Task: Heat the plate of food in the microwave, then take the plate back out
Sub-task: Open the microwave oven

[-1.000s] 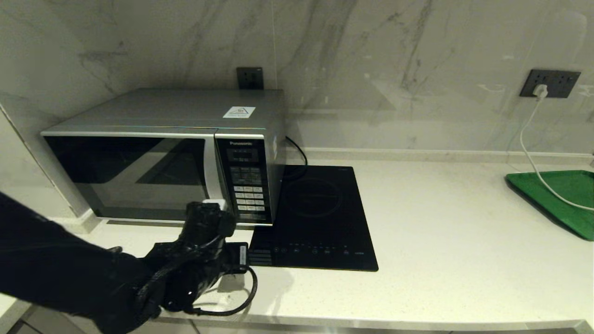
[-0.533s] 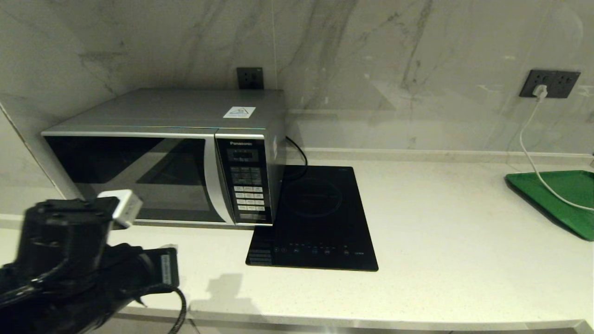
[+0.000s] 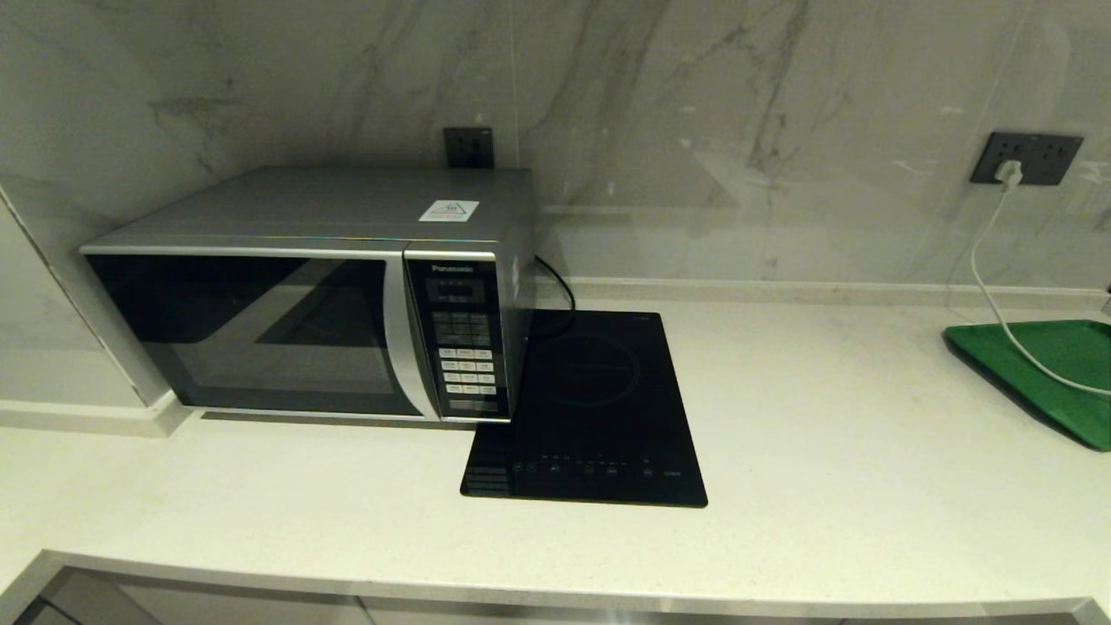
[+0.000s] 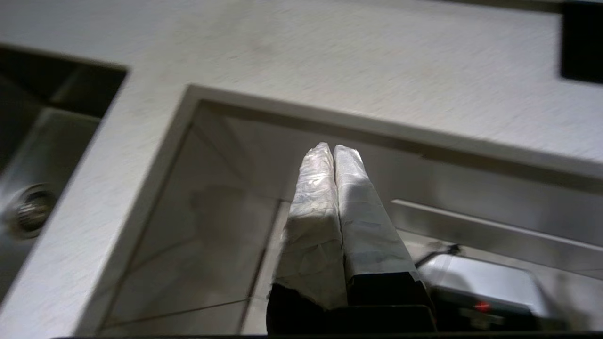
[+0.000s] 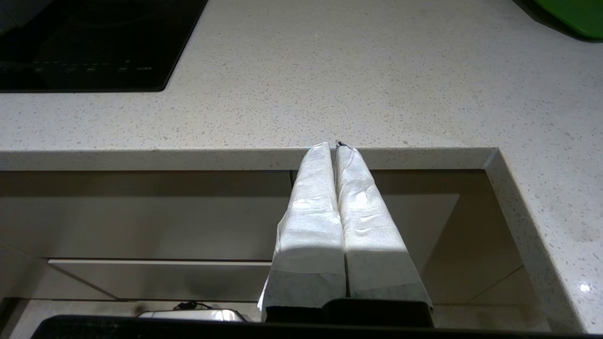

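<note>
The silver Panasonic microwave (image 3: pixel 312 295) stands at the back left of the counter with its dark glass door closed. The plate of food is out of view in every frame. Neither arm shows in the head view. My left gripper (image 4: pixel 333 148) is shut with nothing held, raised above the counter's front edge near its left corner. My right gripper (image 5: pixel 332 146) is also shut and holds nothing, its tips above counter height by the front edge.
A black induction hob (image 3: pixel 590 408) lies flat right of the microwave. A green tray (image 3: pixel 1041 373) sits at the far right with a white cable (image 3: pixel 989 278) running over it from a wall socket. A sink (image 4: pixel 33 155) lies left of the counter corner.
My left arm has pulled away from the microwave's front, swung to the left and risen out of the head view. The microwave door stays closed.
</note>
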